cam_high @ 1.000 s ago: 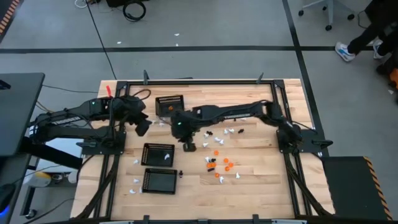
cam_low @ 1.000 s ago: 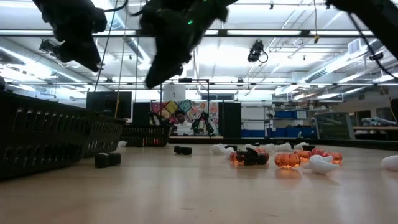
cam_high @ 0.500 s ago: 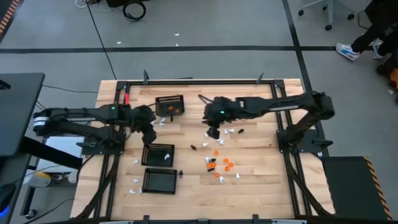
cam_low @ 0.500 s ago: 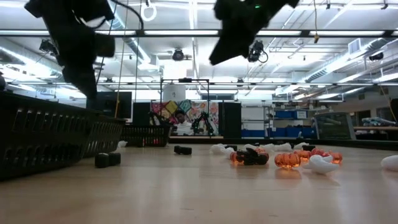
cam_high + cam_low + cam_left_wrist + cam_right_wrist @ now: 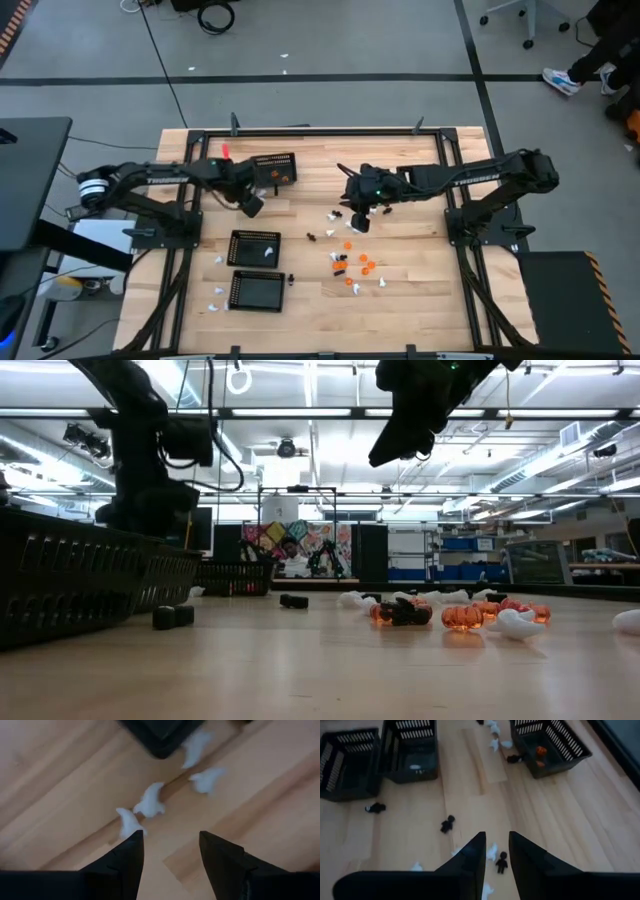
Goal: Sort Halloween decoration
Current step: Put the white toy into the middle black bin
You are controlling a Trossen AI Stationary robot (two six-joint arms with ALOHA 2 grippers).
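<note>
The Halloween decoration lies loose on the wooden table: orange pieces (image 5: 356,262), white pieces (image 5: 375,212) and black pieces (image 5: 335,236) right of centre. More white pieces (image 5: 150,802) lie by the corner of the far basket (image 5: 272,168). My left gripper (image 5: 170,850) hangs open just above these, pointing almost straight down, and touches none of them. My right gripper (image 5: 496,855) hovers slanting over the middle of the table. Its fingers stand a narrow gap apart with nothing between them. A white piece (image 5: 491,852) and a black piece (image 5: 501,862) show on the table below.
Three black mesh baskets stand on the table's left half: the far one holds orange pieces (image 5: 540,751), the middle one (image 5: 254,247) a white one, and the near one (image 5: 257,290) is dark inside. A few white pieces (image 5: 218,296) lie left of the near basket. A black frame rims the table.
My left gripper has come down toward the table beside the far basket, tipping to point more steeply down, and has stayed open. My right gripper has swung from near the baskets toward the table's right edge, over the scattered pieces, rising slightly.
</note>
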